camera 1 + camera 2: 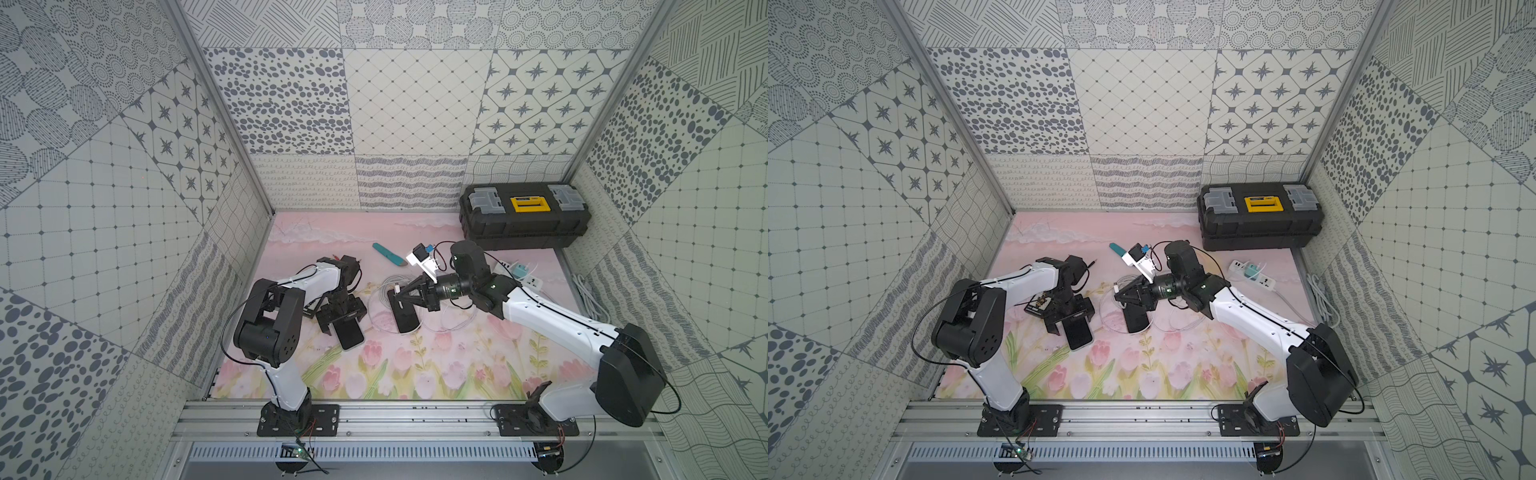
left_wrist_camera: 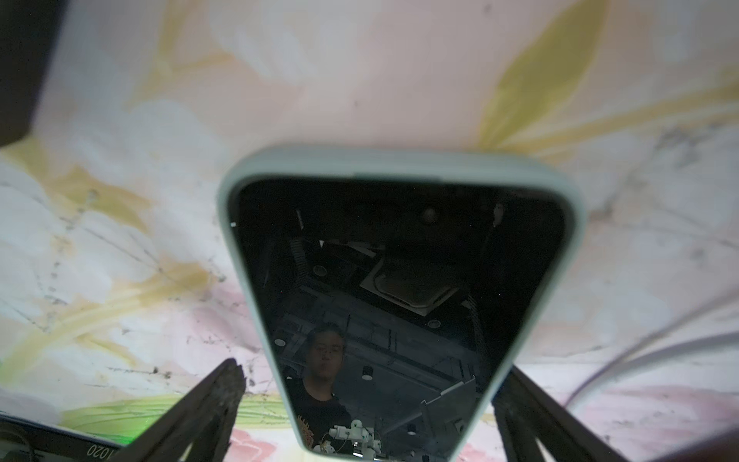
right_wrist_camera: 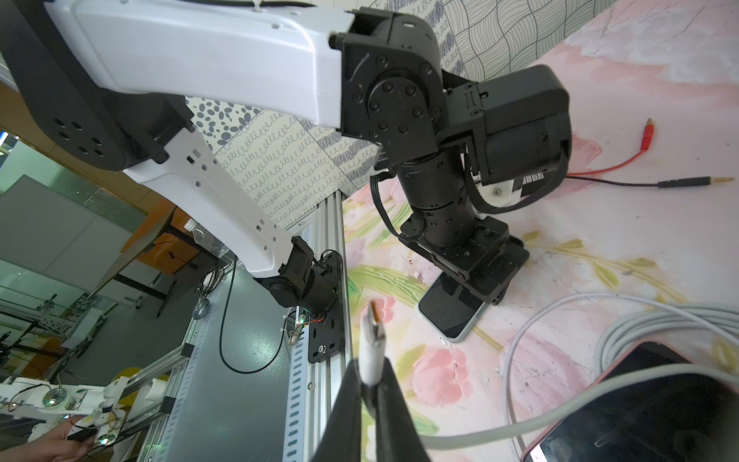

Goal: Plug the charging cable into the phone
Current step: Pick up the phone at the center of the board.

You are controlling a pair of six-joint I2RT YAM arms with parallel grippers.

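A phone [image 1: 353, 337] [image 1: 1081, 337] in a pale case lies screen up on the floral mat. My left gripper [image 1: 340, 321] [image 1: 1069, 319] stands open over its far end. In the left wrist view the dark fingers [image 2: 212, 404] flank the phone [image 2: 400, 280] without pinching it. My right gripper [image 1: 399, 292] [image 1: 1116, 292] is shut on the charging cable's white plug [image 3: 372, 348], whose metal tip points towards the left arm. The plug hangs above the mat, apart from the phone [image 3: 452, 320]. The white cable [image 3: 560, 316] trails in loops behind it.
A second phone [image 1: 405, 319] [image 3: 648, 404] in a pink case lies under the right gripper among cable coils. A black toolbox [image 1: 523, 222] stands at the back right. A power strip [image 1: 530, 279], a teal tool [image 1: 388, 253] and red and black test leads [image 3: 616, 170] lie around.
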